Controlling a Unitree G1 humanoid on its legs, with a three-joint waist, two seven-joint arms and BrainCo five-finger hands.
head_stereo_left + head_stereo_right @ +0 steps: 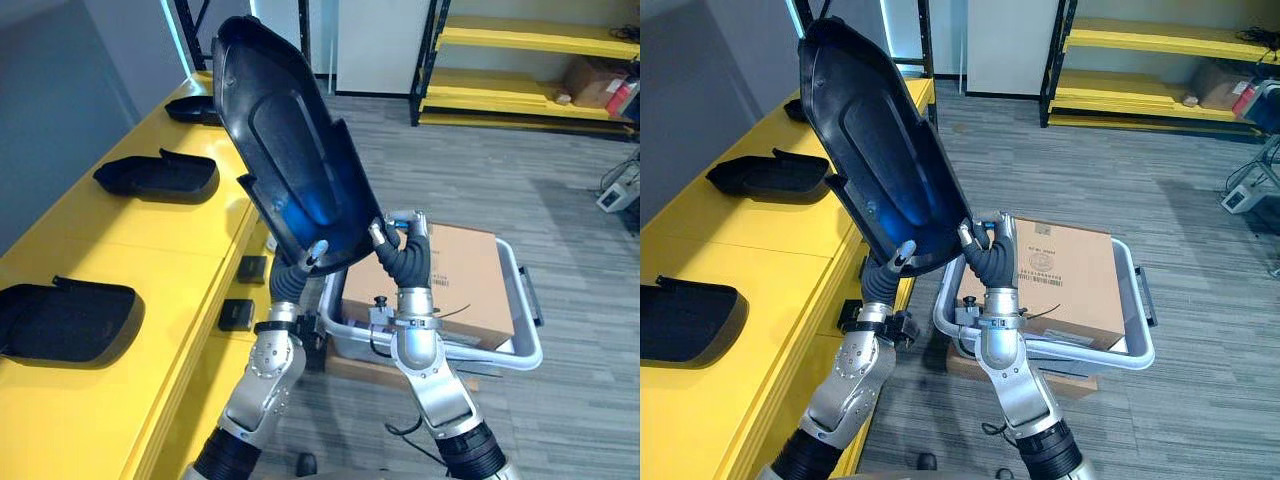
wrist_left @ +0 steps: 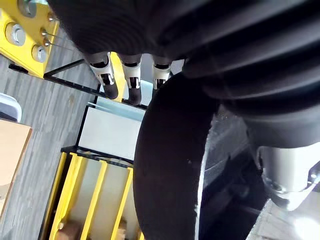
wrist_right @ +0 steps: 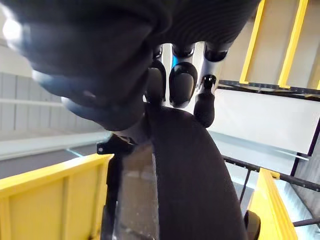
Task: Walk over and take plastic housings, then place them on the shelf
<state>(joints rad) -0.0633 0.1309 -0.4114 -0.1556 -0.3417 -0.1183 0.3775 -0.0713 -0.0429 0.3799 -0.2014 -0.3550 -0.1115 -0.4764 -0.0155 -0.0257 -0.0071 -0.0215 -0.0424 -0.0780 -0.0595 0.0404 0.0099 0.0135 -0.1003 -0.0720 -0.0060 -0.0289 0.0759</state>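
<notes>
As left hand (image 1: 298, 268), right hand (image 1: 402, 255) clasp housing (image 1: 290, 150), yellow shelf (image 1: 150, 250) alongside, cart (image 1: 522, 295) beside.

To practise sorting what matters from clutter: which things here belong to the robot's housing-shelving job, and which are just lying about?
Job: held housing, gripped by the left hand and right hand; shelved housings; yellow shelf.
Lying about: cardboard box in a grey crate; far shelving.

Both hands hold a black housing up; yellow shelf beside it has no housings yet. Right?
No. The left hand and right hand do hold the housing, but the shelf carries three more housings, as the left eye view shows.
</notes>
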